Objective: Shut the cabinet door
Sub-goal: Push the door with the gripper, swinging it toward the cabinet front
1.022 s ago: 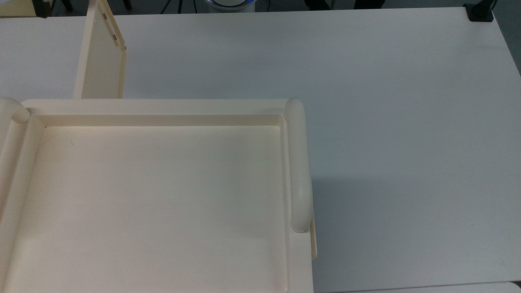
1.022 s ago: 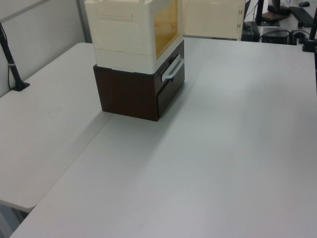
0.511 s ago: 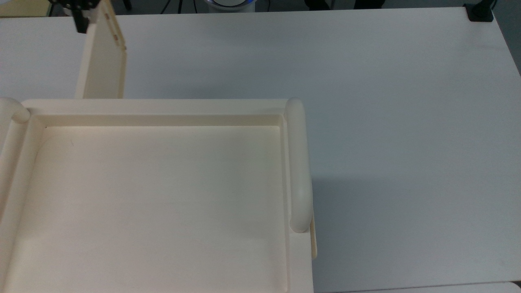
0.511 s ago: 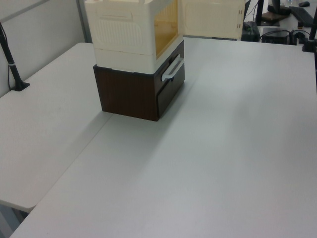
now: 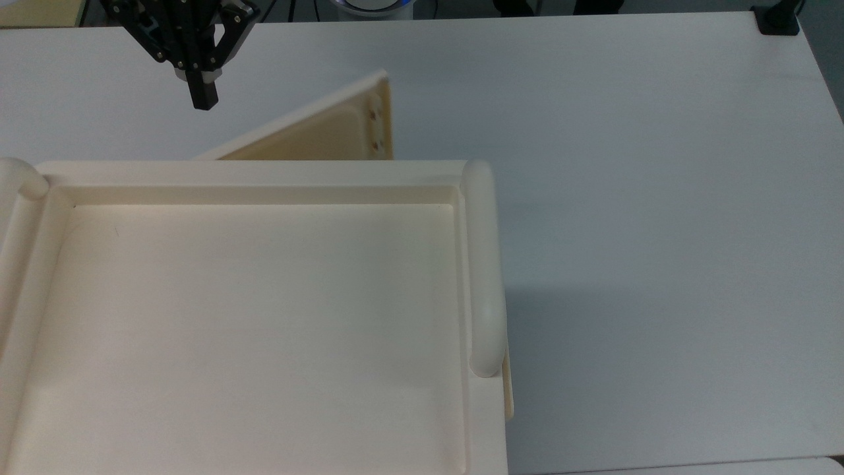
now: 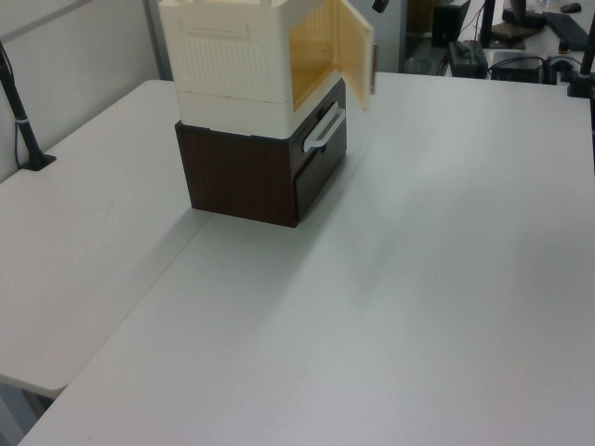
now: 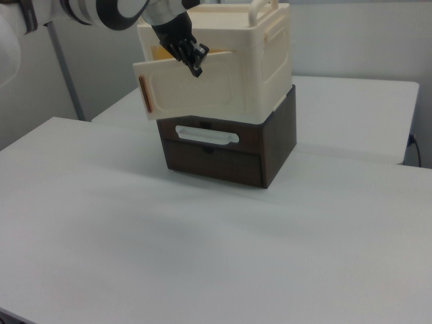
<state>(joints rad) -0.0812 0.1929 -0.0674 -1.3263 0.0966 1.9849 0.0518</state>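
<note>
Swung halfway shut now, the door (image 5: 316, 128) leaves my narrow-fingered gripper (image 5: 202, 99) beside it, cabinet (image 6: 246, 65) interior partly seeable.

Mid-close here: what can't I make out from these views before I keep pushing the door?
- Contact between tool and cabinet door: the top view shows a gap, while in the right view the tool overlaps the door.
- Cabinet interior: mostly screened by the door in the right view.
- Tool in the left view: cut off by the top edge.
</note>
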